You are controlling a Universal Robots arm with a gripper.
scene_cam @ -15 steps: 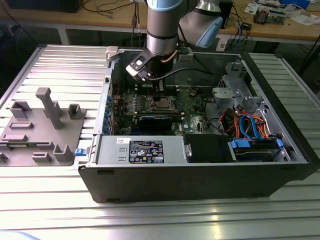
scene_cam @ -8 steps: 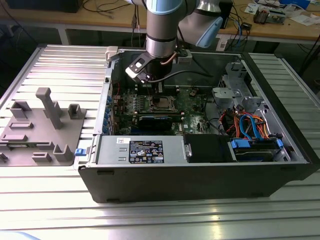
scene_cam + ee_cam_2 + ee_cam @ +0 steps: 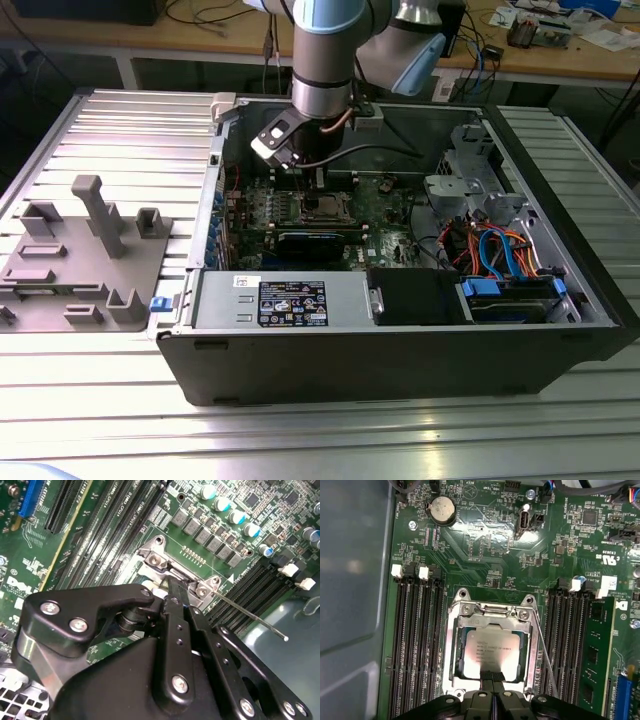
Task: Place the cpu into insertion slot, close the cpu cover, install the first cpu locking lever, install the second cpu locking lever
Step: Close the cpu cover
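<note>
Green motherboard in open computer case, clenched hand at cpu cover, cpu underneath

A ribbed aluminium table of long slotted profiles spreads across the whole scene, and its near strips catch a pale glare of light. On the exterior view's left, a grey moulded fixture plate with upright posts lies on it. Along the far side stands a wooden workbench strewn with cables and papers, with dark shadow beneath it.
</note>
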